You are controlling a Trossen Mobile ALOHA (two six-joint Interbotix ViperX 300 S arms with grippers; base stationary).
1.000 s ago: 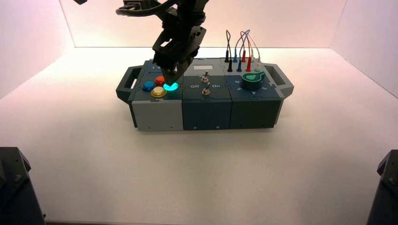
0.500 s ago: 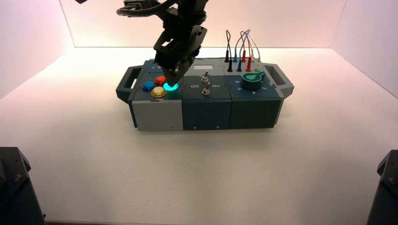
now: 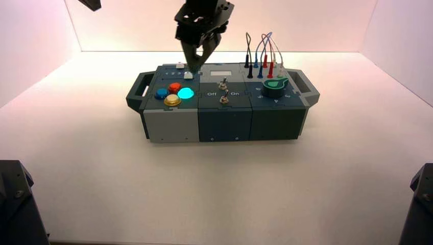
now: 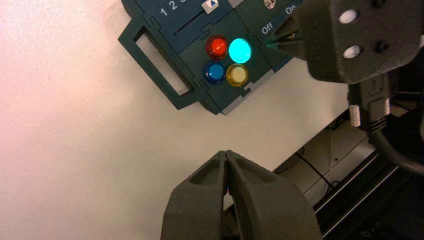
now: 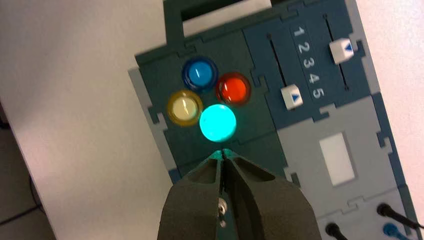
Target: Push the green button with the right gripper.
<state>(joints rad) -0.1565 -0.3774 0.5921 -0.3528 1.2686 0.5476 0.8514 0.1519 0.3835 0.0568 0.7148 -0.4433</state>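
I have the green button in the left part of the box, glowing bright turquoise beside its red, blue and yellow fellows. I take that light to mean the push has registered, though the pictures don't prove it. My right pincer hangs above the box, clear of the button, its two fingers together and nothing between them. So I judge the pressing done; at most I have left to draw this arm back, minding the sliders near its tips. If the light turns out not to count, I'd need another straight push. My left pincer idles apart from the box, closed and empty, over the tabletop.
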